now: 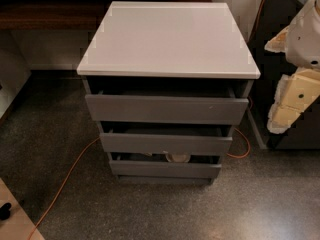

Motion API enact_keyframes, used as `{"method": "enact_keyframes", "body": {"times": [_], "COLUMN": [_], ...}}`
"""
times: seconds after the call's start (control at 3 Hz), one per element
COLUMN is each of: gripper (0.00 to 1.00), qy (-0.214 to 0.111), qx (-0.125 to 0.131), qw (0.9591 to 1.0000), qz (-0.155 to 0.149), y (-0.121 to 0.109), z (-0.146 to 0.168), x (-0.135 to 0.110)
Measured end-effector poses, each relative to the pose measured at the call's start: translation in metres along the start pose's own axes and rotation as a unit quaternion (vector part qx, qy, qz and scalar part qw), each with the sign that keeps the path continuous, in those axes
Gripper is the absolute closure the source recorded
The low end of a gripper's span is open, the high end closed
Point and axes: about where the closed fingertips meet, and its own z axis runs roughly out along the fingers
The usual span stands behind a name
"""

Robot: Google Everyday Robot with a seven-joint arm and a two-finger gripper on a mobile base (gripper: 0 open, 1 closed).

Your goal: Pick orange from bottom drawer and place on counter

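The grey three-drawer cabinet stands in the middle of the camera view. Its counter (pixel 167 36) is a glossy light-grey square slab with nothing on it. The bottom drawer (pixel 165 170) is the lowest, shallowest one and is pulled out only a little, like the two above it. In the gap above its front I see the rim of a round white bowl (pixel 178 157). The orange is hidden. My gripper (pixel 289 101), with cream-coloured parts below a white arm joint, hangs at the right edge, beside and apart from the cabinet, level with the top drawer.
A dark brown wooden shelf (pixel 47 13) runs behind the cabinet at the upper left. An orange cable (pixel 67 176) trails over the speckled floor to the left and loops out at the cabinet's right. A dark unit (pixel 295 134) stands at the right. A light wooden surface (pixel 15 221) fills the bottom-left corner.
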Motion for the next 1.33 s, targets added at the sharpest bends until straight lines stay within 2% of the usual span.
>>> {"method": "enact_keyframes", "body": {"times": [0.33,0.67,1.33], "gripper": [0.0,0.0,0.0], "qy": [0.0,-0.007,-0.028], "qx": [0.0,-0.01,-0.046], "qw": [1.0,0.9999,0.9984], "qz": [0.0,0.0,-0.015], "y": [0.0,0.006,0.035], "z": [0.0,0.014,0.072], "x": [0.0,-0.004,-0.017]}}
